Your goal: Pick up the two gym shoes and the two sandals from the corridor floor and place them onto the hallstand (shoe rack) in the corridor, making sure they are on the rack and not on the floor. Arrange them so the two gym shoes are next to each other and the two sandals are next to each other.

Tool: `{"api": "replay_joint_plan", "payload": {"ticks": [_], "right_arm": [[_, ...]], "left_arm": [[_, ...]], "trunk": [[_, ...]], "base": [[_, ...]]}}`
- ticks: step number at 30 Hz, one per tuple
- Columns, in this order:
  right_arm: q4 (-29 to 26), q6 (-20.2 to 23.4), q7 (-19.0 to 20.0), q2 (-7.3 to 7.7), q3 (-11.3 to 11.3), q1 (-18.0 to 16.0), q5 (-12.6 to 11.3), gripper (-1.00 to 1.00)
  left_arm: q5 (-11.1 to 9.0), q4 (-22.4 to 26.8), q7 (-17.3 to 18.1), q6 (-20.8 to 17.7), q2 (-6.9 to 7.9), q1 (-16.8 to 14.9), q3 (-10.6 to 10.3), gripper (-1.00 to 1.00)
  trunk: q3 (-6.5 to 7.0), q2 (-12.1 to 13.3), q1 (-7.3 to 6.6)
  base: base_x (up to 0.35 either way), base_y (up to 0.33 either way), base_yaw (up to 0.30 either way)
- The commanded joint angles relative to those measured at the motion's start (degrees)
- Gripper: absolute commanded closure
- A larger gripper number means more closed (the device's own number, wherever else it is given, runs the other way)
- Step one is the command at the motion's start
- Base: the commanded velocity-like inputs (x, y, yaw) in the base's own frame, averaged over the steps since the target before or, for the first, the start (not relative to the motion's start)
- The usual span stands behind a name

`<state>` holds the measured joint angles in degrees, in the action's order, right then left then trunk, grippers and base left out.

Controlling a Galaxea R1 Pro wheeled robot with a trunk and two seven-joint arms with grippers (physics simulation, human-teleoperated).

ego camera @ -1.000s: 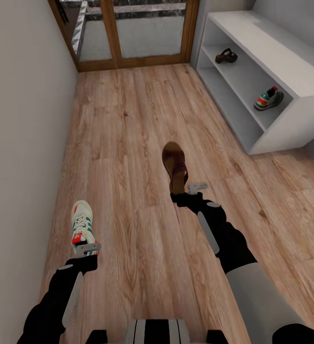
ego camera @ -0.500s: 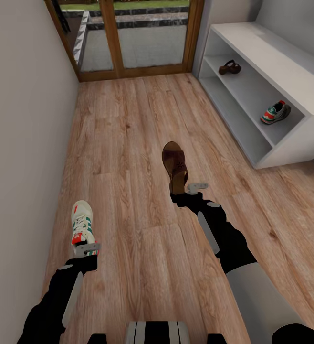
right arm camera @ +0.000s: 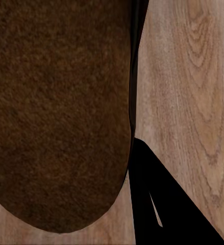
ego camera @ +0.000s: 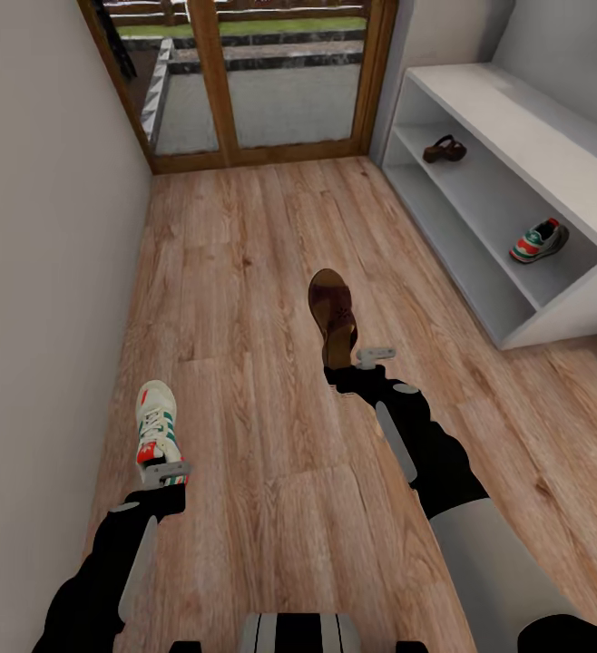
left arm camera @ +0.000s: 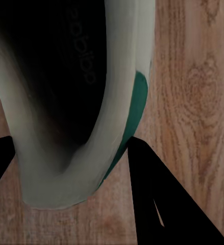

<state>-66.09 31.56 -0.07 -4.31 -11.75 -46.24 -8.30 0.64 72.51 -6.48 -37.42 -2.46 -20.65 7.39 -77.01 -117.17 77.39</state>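
One gym shoe (ego camera: 156,422) hangs at the lower left of the head view, heel end held by my left gripper (ego camera: 165,472), which is shut on it. In the left wrist view its cream heel with green trim (left arm camera: 66,102) sits between the dark fingers (left arm camera: 157,204). A brown sandal (ego camera: 332,313) is held by my right gripper (ego camera: 364,356), shut on its heel end; its brown surface (right arm camera: 55,112) is close up in the right wrist view. On the hallstand (ego camera: 525,127), at the right, the upper open shelf holds another sandal (ego camera: 445,149) at its far end and another gym shoe (ego camera: 539,241) at its near end.
A wood-framed glass door (ego camera: 262,82) closes the far end of the corridor. A plain wall (ego camera: 35,272) runs along the left. Wood plank floor (ego camera: 244,236) stretches between the wall and the hallstand.
The whole picture has shifted: the camera moved, and the door and hallstand sit lower and further right in view. Both held shoes keep their places at the grippers.
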Motion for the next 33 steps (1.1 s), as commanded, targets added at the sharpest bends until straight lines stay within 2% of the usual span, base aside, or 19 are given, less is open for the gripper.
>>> {"api": "replay_joint_plan", "payload": {"ticks": [1,33], "right_arm": [[0.0,0.0,-0.2,0.00,0.0,0.0,-0.2,1.00],[0.0,0.0,-0.2,0.00,0.0,0.0,-0.3,1.00]], "left_arm": [[0.2,0.0,0.2,0.0,0.00,0.0,0.0,1.00],[0.3,0.0,0.2,0.0,0.00,0.0,-0.2,1.00]], "trunk": [[0.10,0.0,0.01],[2.94,0.0,0.01]], "base": [[0.337,0.090,0.000],[0.336,0.090,0.000]]}}
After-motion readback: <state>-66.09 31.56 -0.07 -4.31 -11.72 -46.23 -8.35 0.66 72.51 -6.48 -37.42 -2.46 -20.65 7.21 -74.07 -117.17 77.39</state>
